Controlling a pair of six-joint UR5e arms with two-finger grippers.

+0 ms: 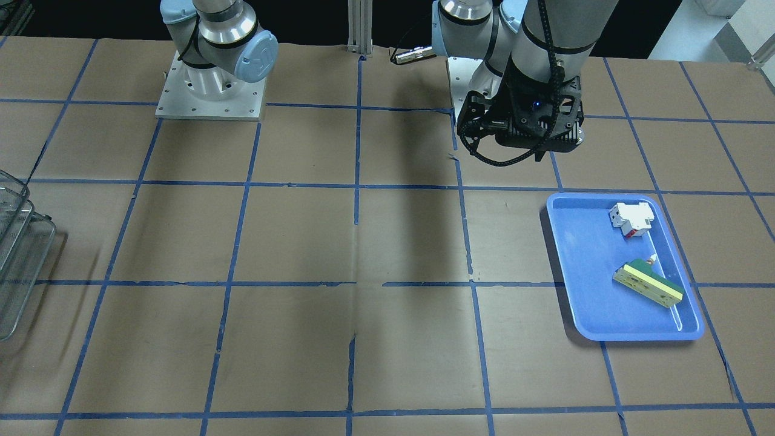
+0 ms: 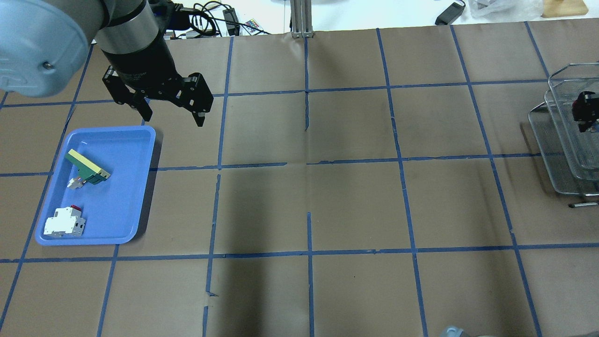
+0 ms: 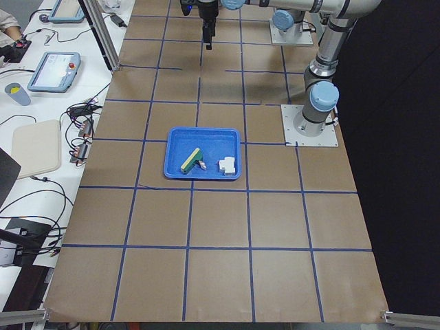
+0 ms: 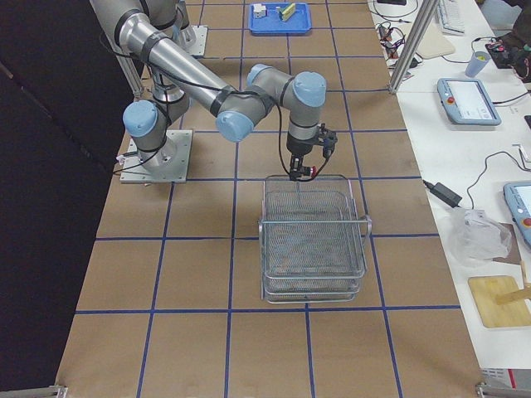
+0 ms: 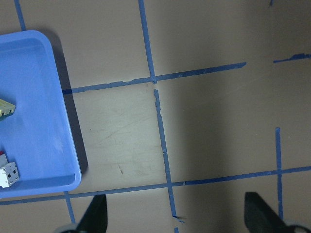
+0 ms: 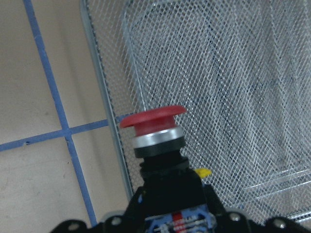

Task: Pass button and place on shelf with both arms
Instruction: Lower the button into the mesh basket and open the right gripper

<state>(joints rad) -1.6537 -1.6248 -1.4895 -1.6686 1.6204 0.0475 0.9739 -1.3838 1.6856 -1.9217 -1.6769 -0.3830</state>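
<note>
My right gripper (image 2: pixel 585 112) is shut on the button (image 6: pixel 153 119). The button's red mushroom cap points away from the wrist, and its black body with a bit of yellow sits between the fingers. It hangs above the near rim of the wire-mesh shelf (image 4: pixel 314 240), which also shows in the right wrist view (image 6: pixel 233 97) and at the right edge of the overhead view (image 2: pixel 561 140). My left gripper (image 2: pixel 173 117) is open and empty. It hovers above the table just beyond the blue tray (image 2: pixel 135 187), and its fingertips (image 5: pixel 95 216) frame bare table.
The blue tray holds a white block with a red tab (image 2: pixel 64 223) and a flat green-and-cream bar (image 2: pixel 87 167). Blue tape lines grid the brown table. Screens, cables and a cup lie on the white bench beyond the table.
</note>
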